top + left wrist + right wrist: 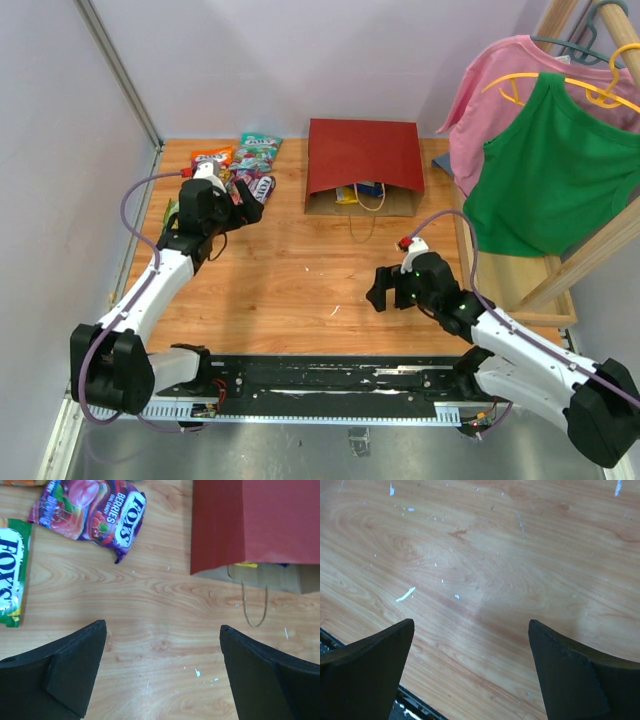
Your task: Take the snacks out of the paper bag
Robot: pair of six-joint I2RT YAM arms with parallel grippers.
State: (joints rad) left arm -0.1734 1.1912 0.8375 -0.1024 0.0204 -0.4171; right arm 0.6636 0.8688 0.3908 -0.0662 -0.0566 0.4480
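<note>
The dark red paper bag (pixel 364 155) lies flat at the back of the table, its brown mouth facing me with a thin handle (pixel 254 605) on the wood. Inside the mouth a yellow wrapper (pixel 347 194) and something blue (pixel 368 188) show. Out on the table at back left lie an orange packet (pixel 211 158), a teal packet (pixel 256 150), a purple packet (pixel 95 515) and a green packet (pixel 11 575). My left gripper (pixel 162 625) is open over bare wood between the packets and the paper bag (pixel 260 520), holding nothing. My right gripper (pixel 471 622) is open and empty, low over the wood at right centre (pixel 380 290).
A pink shirt (pixel 500 90) and a green shirt (pixel 545 170) hang from a wooden rack on the right, whose base (pixel 520 290) sits on the table's right edge. A grey wall borders the left side. A black rail (pixel 330 378) runs along the near edge.
</note>
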